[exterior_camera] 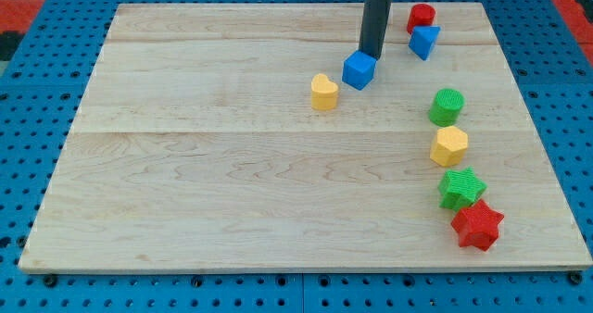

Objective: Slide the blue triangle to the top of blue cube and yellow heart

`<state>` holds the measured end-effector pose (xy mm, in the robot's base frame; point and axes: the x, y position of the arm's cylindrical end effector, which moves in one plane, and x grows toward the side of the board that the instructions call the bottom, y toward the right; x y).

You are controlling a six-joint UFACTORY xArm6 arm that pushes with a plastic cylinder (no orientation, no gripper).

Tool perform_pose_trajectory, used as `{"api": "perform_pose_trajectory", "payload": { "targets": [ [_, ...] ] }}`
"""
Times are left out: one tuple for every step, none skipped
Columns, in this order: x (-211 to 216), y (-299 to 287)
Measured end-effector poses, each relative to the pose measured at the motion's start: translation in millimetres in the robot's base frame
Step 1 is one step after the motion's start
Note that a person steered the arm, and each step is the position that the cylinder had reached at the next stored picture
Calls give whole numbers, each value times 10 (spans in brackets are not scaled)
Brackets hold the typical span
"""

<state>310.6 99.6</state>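
Note:
The blue triangle [423,41] lies near the board's top right, just below a red block [421,18]. The blue cube [359,69] sits left of it, and the yellow heart [323,92] lies just below-left of the cube. My tip [372,55] stands right behind the cube's upper right edge, touching or nearly touching it, and to the left of the blue triangle.
Down the view's right side lie a green cylinder [447,106], a yellow hexagon [449,146], a green star [460,188] and a red star [478,225]. The wooden board [185,165] rests on a blue pegboard.

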Motion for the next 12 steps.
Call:
{"api": "perform_pose_trajectory", "payload": {
  "targets": [
    [279, -45],
    [328, 456],
    [285, 1401],
    [-196, 1526],
    [-405, 1201],
    [-268, 331],
    [-79, -71],
    [-189, -329],
    [-102, -643],
    [16, -725],
    [-296, -827],
    [-526, -957]
  ]
}}
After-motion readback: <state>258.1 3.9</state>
